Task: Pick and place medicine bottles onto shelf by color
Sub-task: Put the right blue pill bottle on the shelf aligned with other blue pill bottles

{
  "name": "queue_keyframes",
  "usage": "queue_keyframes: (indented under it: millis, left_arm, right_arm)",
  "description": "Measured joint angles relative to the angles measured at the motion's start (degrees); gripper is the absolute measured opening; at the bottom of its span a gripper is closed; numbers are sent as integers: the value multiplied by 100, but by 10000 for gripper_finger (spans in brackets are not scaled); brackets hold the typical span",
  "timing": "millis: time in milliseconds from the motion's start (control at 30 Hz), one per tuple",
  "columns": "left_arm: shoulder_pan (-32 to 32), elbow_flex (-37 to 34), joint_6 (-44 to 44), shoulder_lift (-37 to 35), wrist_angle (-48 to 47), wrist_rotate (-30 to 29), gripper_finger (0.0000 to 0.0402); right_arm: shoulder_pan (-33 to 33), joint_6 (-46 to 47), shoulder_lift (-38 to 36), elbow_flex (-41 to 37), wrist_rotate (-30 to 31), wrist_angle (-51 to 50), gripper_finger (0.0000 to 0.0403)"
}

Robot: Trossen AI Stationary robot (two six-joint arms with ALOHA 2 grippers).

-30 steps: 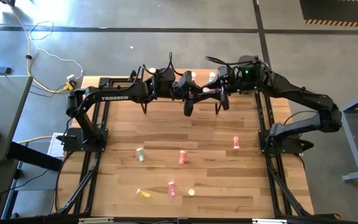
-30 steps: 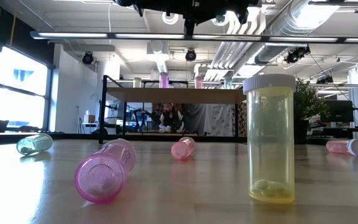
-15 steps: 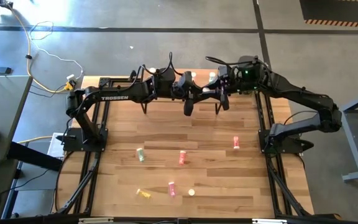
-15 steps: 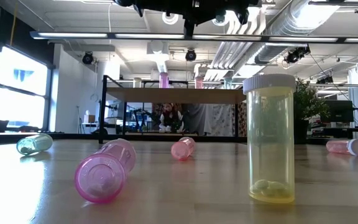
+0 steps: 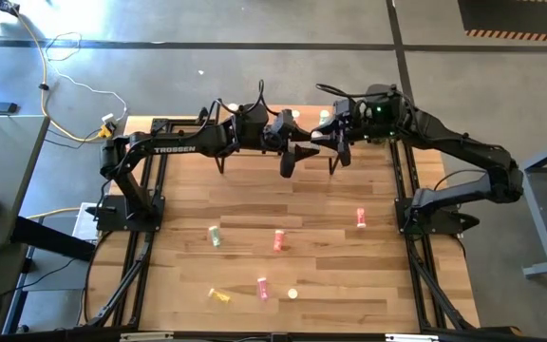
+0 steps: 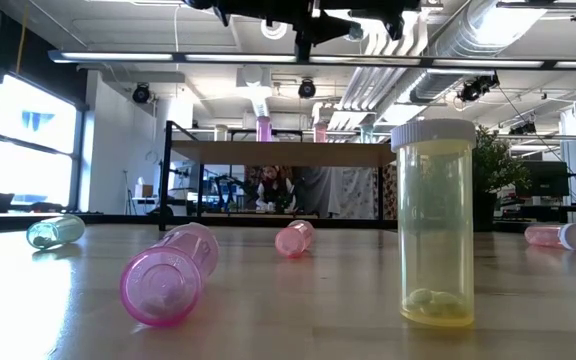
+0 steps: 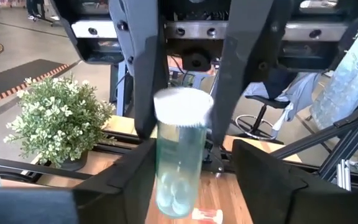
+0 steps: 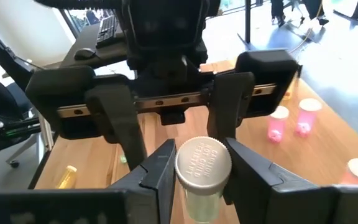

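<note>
Above the shelf (image 6: 268, 152), my right gripper (image 8: 201, 177) clamps the pale green bottle (image 7: 179, 155), my left gripper (image 7: 194, 177) gapes clear; next, stand it with its colour.

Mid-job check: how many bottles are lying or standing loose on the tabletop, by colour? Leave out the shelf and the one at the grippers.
Pink bottles: 3
Yellow bottles: 2 (one lying, one upright)
Pale green bottle: 1
Total on the tabletop: 6
</note>
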Motion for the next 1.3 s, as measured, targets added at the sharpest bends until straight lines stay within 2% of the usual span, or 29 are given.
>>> queue_keyframes:
  millis: [167,467,667,833,1100,1300]
  left_arm:
    - [5,2,5,0,-8,-36,219]
    - [260,4,47,-114,-67,11,220]
    - [474,2,156,-332,-222,-17,220]
    - [556,-4,158,-429,-343,-45,220]
    - [566,0,296,-455,-341,-53,220]
    - [602,0,431,-455,-537,-57,220]
  right_arm:
    - [-199,-28,-193,0,-26,5,112]
    - [-866,-542,-772,0,337,-41,112]
    - [-1441,-672,-1016,0,297,-432,112]
    - [-1694,-738,-883,-7,236,-904,112]
    - [-1690,-453,-353,-9,220,-994,112]
    - [-1680,-349,-395,-10,143,-1238,112]
